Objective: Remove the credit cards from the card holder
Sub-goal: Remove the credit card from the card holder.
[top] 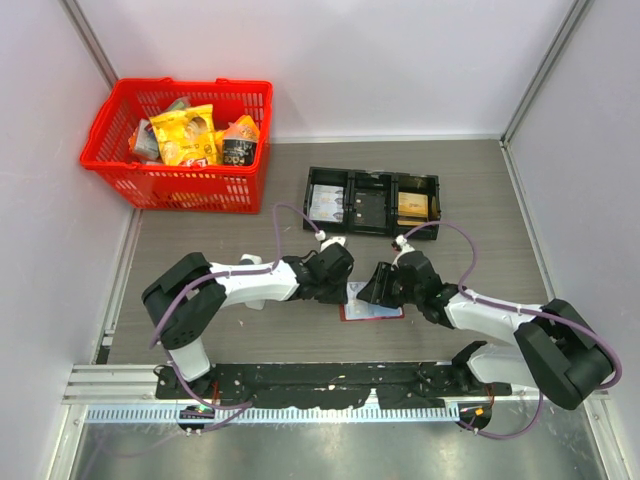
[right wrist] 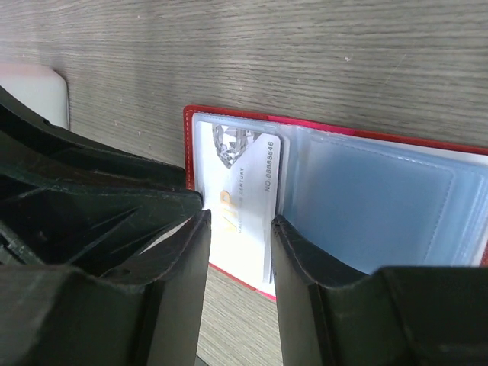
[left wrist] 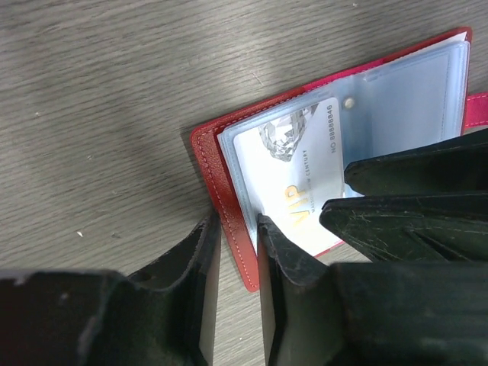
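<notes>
Top external view: a red basket (top: 185, 188) of snack packets stands well up and to the left of the card holder (top: 374, 306), which lies spread open on the grey wood-grain worktop (top: 215, 240), with both arms meeting over it.

Left wrist view: the left gripper (left wrist: 236, 229) is at the card holder's left edge. Its jaws are narrow, and the red cover's stitched border shows in the slit between them. I cannot tell whether they pinch that border or only hover over it.

A credit card (right wrist: 245, 179), white with a diamond picture and gold "VIP" lettering, sits in the card holder's left clear sleeve. The right sleeve looks pale blue.

Right wrist view: the right gripper (right wrist: 238, 229) is over the near end of that card, just right of the left gripper. Its jaws are parted to a moderate gap with the card's face showing between them, and nothing is clamped.

A black tray (top: 375, 174) with three compartments sits directly beyond the card holder.
</notes>
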`<control>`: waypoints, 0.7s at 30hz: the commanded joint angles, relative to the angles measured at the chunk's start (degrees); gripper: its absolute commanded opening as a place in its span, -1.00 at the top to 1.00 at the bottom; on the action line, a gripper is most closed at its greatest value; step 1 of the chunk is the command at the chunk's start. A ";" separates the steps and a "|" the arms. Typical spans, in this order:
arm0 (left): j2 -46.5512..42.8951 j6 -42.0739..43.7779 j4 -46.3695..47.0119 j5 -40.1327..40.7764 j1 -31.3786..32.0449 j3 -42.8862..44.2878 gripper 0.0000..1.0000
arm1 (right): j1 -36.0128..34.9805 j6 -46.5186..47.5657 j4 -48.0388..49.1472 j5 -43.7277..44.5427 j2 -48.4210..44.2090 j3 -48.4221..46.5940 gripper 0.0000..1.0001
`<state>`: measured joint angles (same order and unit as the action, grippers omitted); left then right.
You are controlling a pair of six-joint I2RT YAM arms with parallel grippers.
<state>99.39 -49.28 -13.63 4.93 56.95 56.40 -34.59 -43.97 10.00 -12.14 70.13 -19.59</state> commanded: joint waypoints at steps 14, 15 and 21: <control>1.50 -1.96 -1.31 -1.06 0.18 -1.12 0.86 | 0.40 0.90 10.82 -10.17 -3.68 2.01 0.21; 1.50 -1.88 -1.40 -1.06 0.09 -1.03 0.86 | 0.40 0.72 11.27 -10.62 -3.60 2.10 0.22; 0.63 -2.14 -2.10 -0.80 0.09 -1.03 0.94 | 0.40 -0.68 16.45 -12.73 -1.40 3.25 0.32</control>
<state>99.53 -50.59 -15.25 5.10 56.60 56.29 -33.63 -43.38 17.23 -19.40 67.88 -16.60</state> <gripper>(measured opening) 0.040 0.357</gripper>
